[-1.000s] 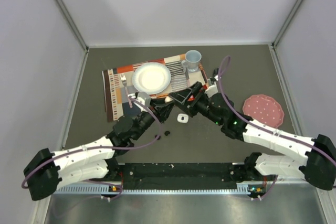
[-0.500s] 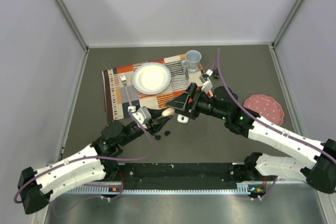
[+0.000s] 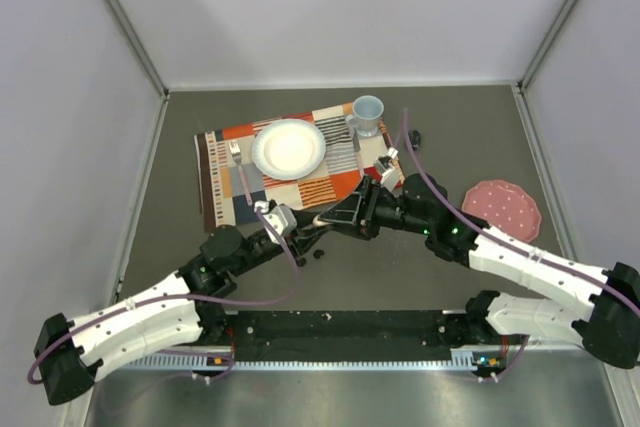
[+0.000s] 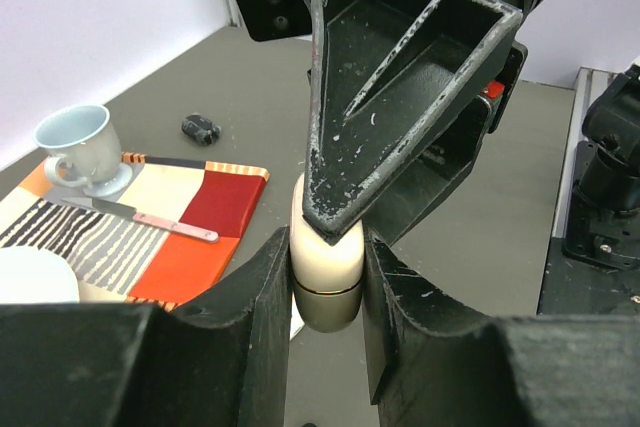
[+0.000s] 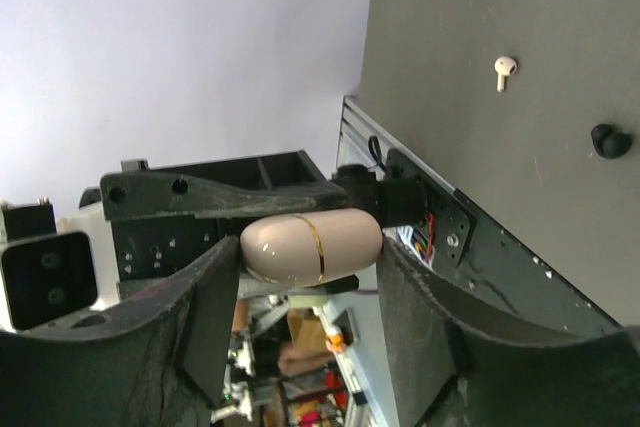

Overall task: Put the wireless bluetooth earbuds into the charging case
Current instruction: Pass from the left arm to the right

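Observation:
A cream charging case [image 4: 325,257] with a gold seam, lid shut, hangs above the table between both grippers. My left gripper [image 4: 326,292] is shut on its sides. My right gripper [image 5: 312,247] spans it lengthwise, its jaws against both ends of the case [image 5: 312,245]. In the top view the grippers meet near the case [image 3: 321,219], in front of the placemat. A white earbud [image 5: 505,69] and a black earbud [image 5: 603,139] lie loose on the table. A black earbud [image 3: 318,255] lies below the grippers. The other earbuds are hidden.
A striped placemat [image 3: 225,182] carries a white plate [image 3: 289,147], a fork [image 3: 237,157], a knife [image 4: 150,219] and a pale blue cup [image 3: 367,113]. A pink plate [image 3: 502,209] lies at the right. A small black object [image 3: 415,137] lies behind the right arm.
Both grippers have come toward the near edge with the case between them, and the right gripper has closed onto it. The small white item beside them is now covered.

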`<state>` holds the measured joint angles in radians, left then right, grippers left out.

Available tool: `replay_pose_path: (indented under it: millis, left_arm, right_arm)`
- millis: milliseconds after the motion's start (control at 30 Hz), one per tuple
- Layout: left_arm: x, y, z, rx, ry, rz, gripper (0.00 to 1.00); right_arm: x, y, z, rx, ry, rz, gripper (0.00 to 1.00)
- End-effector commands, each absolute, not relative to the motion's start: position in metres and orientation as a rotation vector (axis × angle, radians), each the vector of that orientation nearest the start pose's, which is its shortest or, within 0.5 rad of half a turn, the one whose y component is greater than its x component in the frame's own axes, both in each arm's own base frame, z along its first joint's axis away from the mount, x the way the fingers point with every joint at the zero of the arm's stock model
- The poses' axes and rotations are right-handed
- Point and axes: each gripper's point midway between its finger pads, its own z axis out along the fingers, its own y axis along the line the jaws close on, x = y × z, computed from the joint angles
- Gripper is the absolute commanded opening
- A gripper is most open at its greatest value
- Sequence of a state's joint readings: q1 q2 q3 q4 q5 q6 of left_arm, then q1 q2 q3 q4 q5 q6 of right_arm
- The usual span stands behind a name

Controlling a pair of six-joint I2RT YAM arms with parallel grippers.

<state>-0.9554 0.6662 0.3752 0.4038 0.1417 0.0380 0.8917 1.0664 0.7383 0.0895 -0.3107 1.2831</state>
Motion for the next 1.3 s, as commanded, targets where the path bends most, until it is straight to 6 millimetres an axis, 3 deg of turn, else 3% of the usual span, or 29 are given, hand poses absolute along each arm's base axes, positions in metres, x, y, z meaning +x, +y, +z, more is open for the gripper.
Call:
replay_pose_path:
  millis: [0,500,733,867,933,1133,1267]
  left_arm:
    - [0.161,-0.274,0.286,0.795,1.186,-0.882,0.06]
    - [0.158,-0.270,0.289,0.777,1.172,-0.895,0.04]
    - [0.157,-0.270,0.290,0.771,1.166,-0.909,0.04]
    - [0.155,-0.270,0.296,0.763,1.144,-0.916,0.04]
    - [0.156,-0.269,0.297,0.758,1.143,-0.914,0.04]
    - [0.158,-0.268,0.294,0.753,1.164,-0.899,0.04]
    - [0.161,-0.266,0.293,0.739,1.173,-0.889,0.05]
  right_arm:
    - [0.158,0.339,0.282,0.161,2.097,1.784,0.52]
    - [0.167,0.332,0.289,0.246,2.006,1.816,0.53]
    - [0.168,0.334,0.287,0.242,2.014,1.812,0.64]
    - [0.168,0.335,0.284,0.241,2.030,1.803,0.64]
    - [0.168,0.336,0.285,0.234,2.019,1.812,0.57]
    - [0.167,0.336,0.286,0.227,2.013,1.828,0.49]
    - [0.165,0.337,0.289,0.219,2.004,1.851,0.35]
